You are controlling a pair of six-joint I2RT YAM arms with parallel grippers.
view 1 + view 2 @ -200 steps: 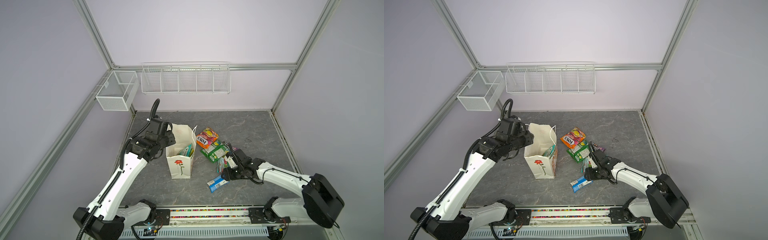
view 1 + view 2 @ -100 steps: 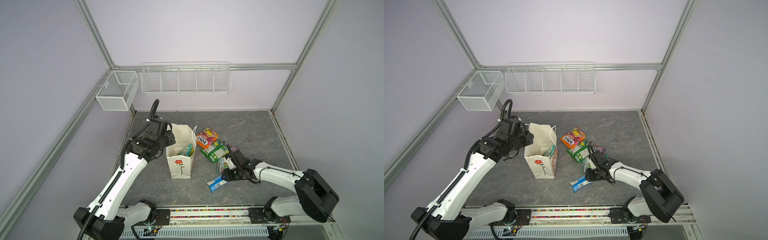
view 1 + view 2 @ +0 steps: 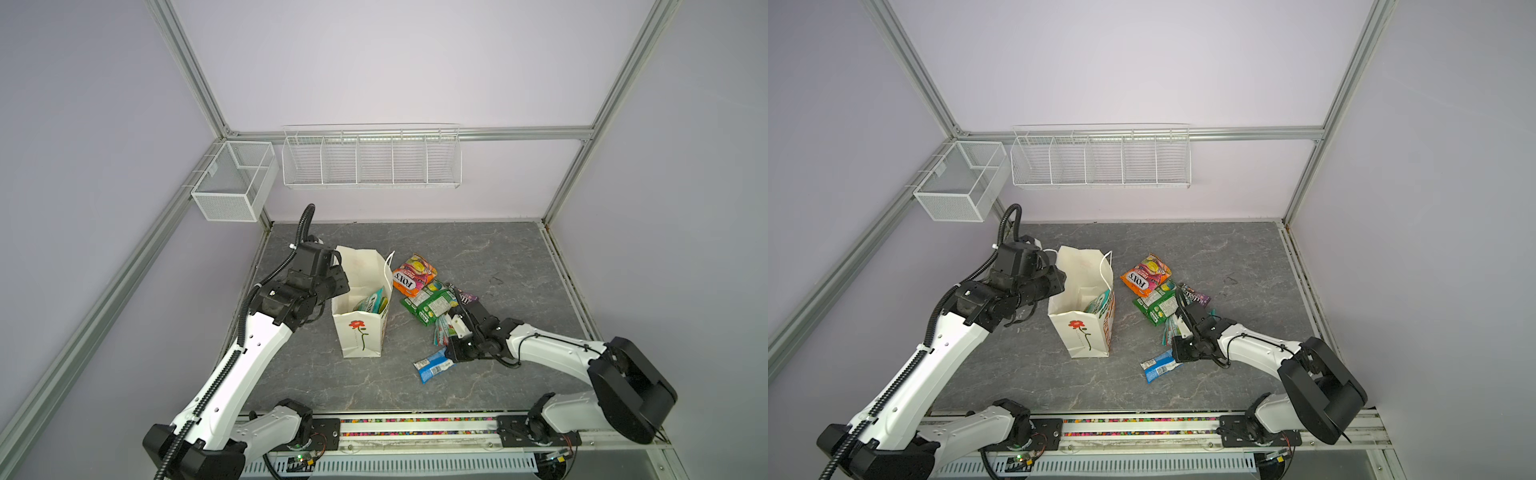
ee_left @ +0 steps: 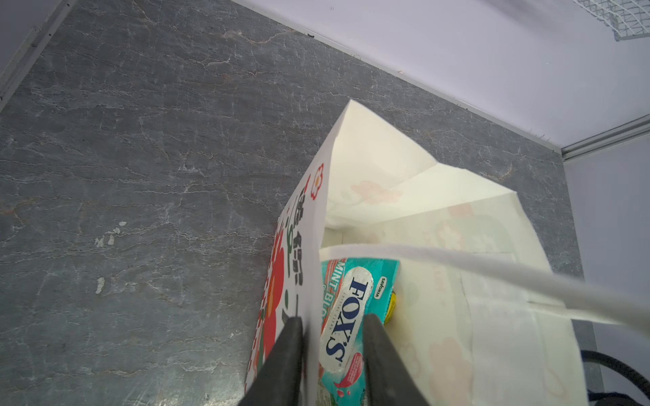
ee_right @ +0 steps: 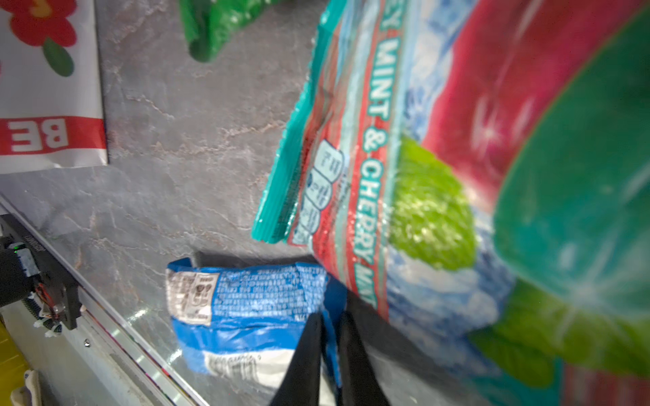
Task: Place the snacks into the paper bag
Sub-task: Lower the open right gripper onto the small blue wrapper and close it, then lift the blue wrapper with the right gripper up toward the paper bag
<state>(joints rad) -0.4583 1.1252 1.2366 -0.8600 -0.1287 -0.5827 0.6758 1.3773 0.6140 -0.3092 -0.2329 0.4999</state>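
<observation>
The white paper bag (image 3: 360, 332) (image 3: 1079, 332) stands upright and open, with a teal FOX'S packet (image 4: 351, 298) inside it. My left gripper (image 4: 332, 320) is open astride the bag's left wall, one finger outside and one inside. On the floor to the bag's right lie an orange FOX'S packet (image 3: 413, 275), green packets (image 3: 430, 305), a purple packet (image 3: 467, 297) and another teal packet (image 5: 351, 140). My right gripper (image 5: 330, 314) (image 3: 451, 353) is shut on one end of the blue bar wrapper (image 5: 246, 305) (image 3: 432, 365), which lies flat near the front.
A white wire basket (image 3: 372, 160) hangs on the back wall and a white mesh box (image 3: 232, 183) on the left frame. The front rail (image 3: 415, 424) runs just in front of the blue wrapper. The teal packet leans close against my right wrist.
My right gripper's jaws have closed onto the blue wrapper's end. The left jaws have narrowed slightly at the bag's wall. Neither arm has shifted much.
</observation>
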